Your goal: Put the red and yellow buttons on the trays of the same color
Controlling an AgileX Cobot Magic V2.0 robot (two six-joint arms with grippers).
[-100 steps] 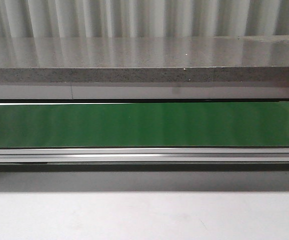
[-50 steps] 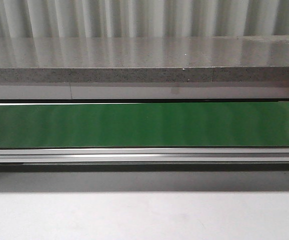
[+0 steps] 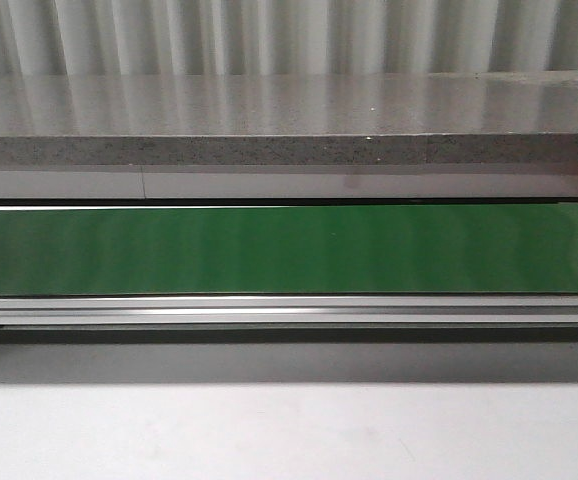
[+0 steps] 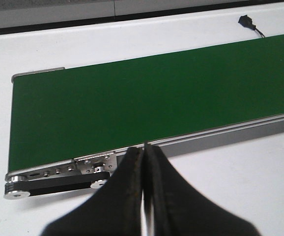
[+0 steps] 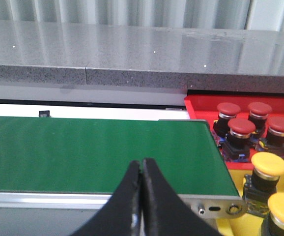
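Observation:
In the right wrist view several red buttons (image 5: 241, 127) stand in a red tray (image 5: 197, 105) past the belt's end. Yellow buttons (image 5: 269, 164) stand in a yellow tray (image 5: 236, 179) beside it. My right gripper (image 5: 141, 162) is shut and holds nothing, its tips over the near side of the green belt (image 5: 98, 155). My left gripper (image 4: 143, 149) is shut and empty too, at the near rail of the belt (image 4: 142, 103) close to its other end. No button lies on the belt in any view. Neither gripper shows in the front view.
A green conveyor belt (image 3: 289, 250) runs across the front view with an aluminium rail (image 3: 289, 310) along its near side. Behind it rises a grey stone ledge (image 3: 289, 120). A black plug (image 4: 246, 21) lies on the white table beyond the belt.

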